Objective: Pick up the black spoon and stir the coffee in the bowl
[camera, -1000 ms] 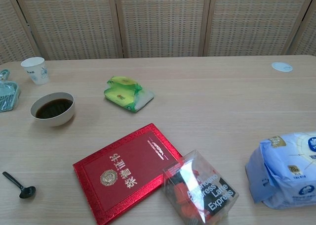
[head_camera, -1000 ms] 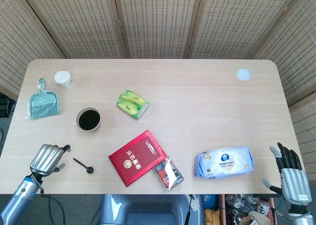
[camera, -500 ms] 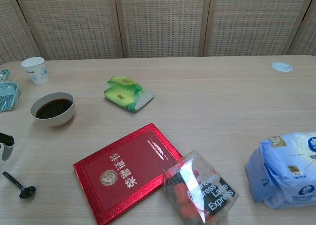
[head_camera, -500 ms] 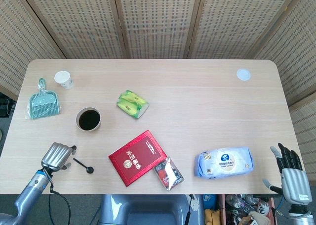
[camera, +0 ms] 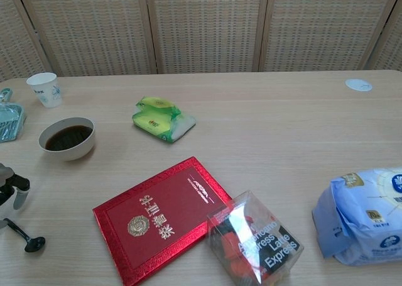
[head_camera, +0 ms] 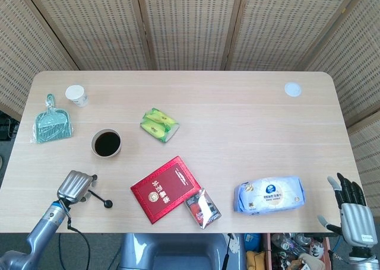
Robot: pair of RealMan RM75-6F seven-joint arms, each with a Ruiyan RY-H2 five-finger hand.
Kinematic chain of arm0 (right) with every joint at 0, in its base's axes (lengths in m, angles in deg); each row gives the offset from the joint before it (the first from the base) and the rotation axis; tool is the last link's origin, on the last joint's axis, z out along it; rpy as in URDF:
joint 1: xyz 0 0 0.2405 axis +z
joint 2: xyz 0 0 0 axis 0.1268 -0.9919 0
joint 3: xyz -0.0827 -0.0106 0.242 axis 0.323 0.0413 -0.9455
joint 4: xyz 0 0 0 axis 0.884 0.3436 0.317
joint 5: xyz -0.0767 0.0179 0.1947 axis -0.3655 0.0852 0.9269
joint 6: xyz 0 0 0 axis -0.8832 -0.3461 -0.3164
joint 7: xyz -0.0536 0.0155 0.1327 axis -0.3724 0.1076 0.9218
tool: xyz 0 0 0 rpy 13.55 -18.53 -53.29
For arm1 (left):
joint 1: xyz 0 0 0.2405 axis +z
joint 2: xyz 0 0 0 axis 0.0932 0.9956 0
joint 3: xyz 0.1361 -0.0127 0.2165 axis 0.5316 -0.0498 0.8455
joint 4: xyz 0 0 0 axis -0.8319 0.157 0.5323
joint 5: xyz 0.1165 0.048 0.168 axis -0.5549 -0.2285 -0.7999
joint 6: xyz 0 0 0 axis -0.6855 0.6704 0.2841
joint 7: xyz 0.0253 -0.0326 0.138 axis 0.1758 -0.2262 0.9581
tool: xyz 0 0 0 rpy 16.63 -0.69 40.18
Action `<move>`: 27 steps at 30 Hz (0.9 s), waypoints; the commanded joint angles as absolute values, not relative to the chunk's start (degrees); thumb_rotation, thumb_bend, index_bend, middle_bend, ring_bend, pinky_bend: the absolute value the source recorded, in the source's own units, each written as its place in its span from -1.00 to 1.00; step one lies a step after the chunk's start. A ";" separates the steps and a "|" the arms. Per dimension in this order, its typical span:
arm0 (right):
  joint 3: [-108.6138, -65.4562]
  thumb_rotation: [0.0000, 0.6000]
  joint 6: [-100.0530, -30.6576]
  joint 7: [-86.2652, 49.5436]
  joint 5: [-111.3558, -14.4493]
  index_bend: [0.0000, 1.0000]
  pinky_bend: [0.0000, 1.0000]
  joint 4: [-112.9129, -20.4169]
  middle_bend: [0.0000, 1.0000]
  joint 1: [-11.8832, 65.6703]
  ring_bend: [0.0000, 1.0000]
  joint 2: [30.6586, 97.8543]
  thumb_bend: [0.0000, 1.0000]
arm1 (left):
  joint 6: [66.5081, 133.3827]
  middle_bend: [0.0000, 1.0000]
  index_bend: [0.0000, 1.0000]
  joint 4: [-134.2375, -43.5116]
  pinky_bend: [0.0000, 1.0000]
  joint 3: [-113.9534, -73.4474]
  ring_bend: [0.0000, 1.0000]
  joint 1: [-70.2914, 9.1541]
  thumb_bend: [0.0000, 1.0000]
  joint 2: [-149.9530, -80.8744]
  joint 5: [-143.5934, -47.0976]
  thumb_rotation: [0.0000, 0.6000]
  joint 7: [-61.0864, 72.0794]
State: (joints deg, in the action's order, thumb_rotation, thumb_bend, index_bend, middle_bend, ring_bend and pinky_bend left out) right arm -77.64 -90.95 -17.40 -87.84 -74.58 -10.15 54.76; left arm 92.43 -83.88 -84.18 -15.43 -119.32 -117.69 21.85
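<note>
The black spoon (head_camera: 101, 200) lies flat on the table near the front left, its bowl end pointing right; the chest view shows the spoon (camera: 25, 235) too. My left hand (head_camera: 76, 187) hovers over the handle end, fingers (camera: 19, 194) pointing down and apart, holding nothing. The white bowl of dark coffee (head_camera: 106, 143) stands a short way behind the spoon, and the bowl (camera: 67, 137) is at the left of the chest view. My right hand (head_camera: 351, 215) hangs open over the table's front right corner, far from both.
A red book (head_camera: 165, 189) and a clear coffee packet box (head_camera: 202, 209) lie right of the spoon. A blue-white bag (head_camera: 269, 194) is at front right, a green packet (head_camera: 159, 124) mid-table. A paper cup (head_camera: 76, 95) and teal dustpan (head_camera: 52, 126) sit behind the bowl.
My left hand has moved mainly down at the table's front left, from beside the spoon to just over its handle end. The spoon and right hand have not moved.
</note>
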 commanded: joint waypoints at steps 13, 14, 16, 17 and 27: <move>-77.65 1.00 -90.98 -17.58 -88.01 -1.00 -1.00 -74.79 -1.00 -10.21 -1.00 54.57 -0.53 | 92.43 0.54 0.06 -83.04 0.48 -83.19 0.42 -15.28 -0.38 -119.72 -116.52 1.00 20.75; -77.65 1.00 -90.96 -17.61 -88.00 -1.00 -1.00 -74.81 -1.00 -10.21 -1.00 54.56 -0.53 | 92.46 0.54 0.06 -83.00 0.48 -83.16 0.42 -15.28 -0.38 -119.71 -116.51 1.00 20.72; -77.62 1.00 -90.86 -17.67 -87.97 -1.00 -1.00 -74.83 -1.00 -10.21 -1.00 54.55 -0.53 | 92.47 0.54 0.06 -82.89 0.48 -83.07 0.42 -15.30 -0.38 -119.72 -116.42 1.00 20.75; -77.61 1.00 -90.83 -17.70 -87.94 -1.00 -1.00 -74.83 -1.00 -10.22 -1.00 54.55 -0.53 | 92.38 0.54 0.06 -82.86 0.48 -83.03 0.42 -15.33 -0.39 -119.74 -116.34 1.00 20.72; -77.59 1.00 -90.72 -17.65 -87.73 -1.00 -1.00 -74.73 -1.00 -10.38 -1.00 54.49 -0.53 | 91.65 0.54 0.08 -82.23 0.48 -82.79 0.42 -15.79 -0.38 -120.43 -115.69 1.00 21.01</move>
